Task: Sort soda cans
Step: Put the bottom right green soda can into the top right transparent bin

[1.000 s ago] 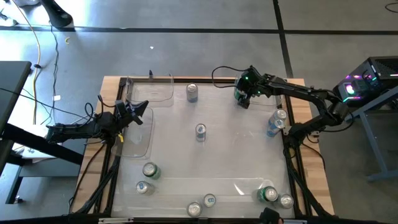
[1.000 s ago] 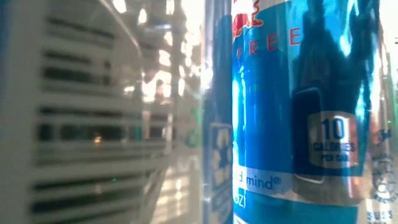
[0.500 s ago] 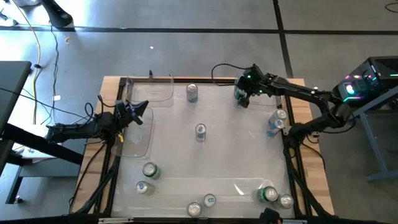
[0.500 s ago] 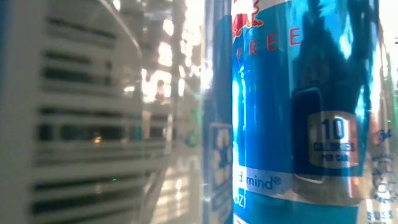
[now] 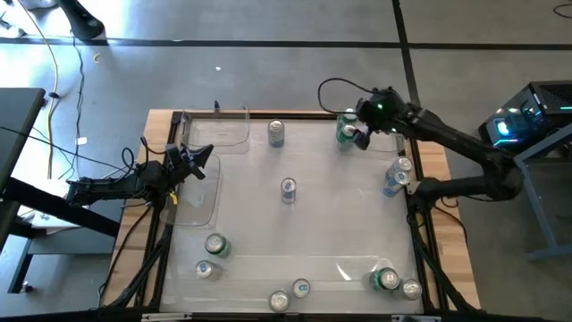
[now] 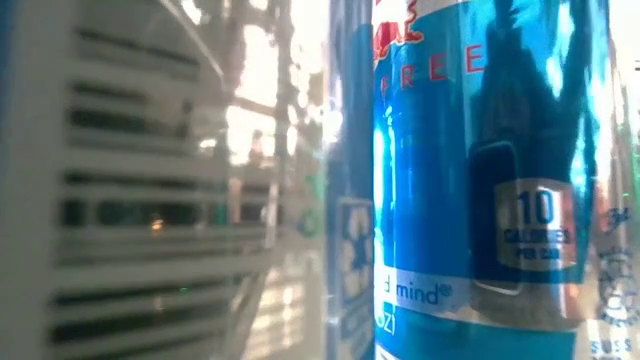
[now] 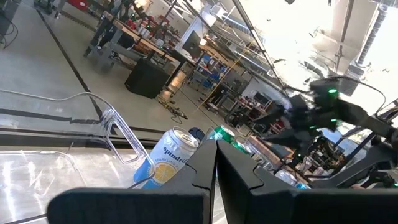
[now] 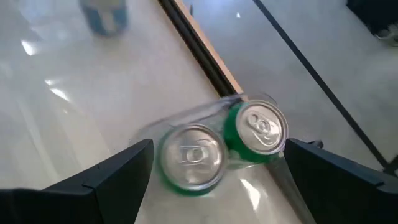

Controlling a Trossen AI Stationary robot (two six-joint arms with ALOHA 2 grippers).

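Two green soda cans (image 8: 189, 155) (image 8: 261, 127) stand side by side in a clear tray (image 8: 205, 112) at the table's far right corner (image 5: 345, 131). My right gripper (image 5: 359, 136) hovers above them, open, tipped down, its fingers (image 8: 118, 174) touching neither can. Other soda cans stand about the table, such as one at the far middle (image 5: 275, 132) and one at the centre (image 5: 288, 188). My left gripper (image 5: 192, 161) waits shut at the left edge, and its own view shows a blue and white can (image 7: 168, 162) past its fingers (image 7: 216, 168).
More cans stand at the right edge (image 5: 398, 174) and along the near edge (image 5: 301, 288) (image 5: 386, 279) (image 5: 214, 244). Clear plastic trays lie at the far left (image 5: 219, 130) and left (image 5: 198, 188). A blue can (image 6: 480, 170) fills the low view. A wooden rim (image 5: 429, 121) borders the table.
My right gripper has risen from the two green cans and drawn back a little toward the table's right edge, tipping further down and staying open. The cans stand where they were.
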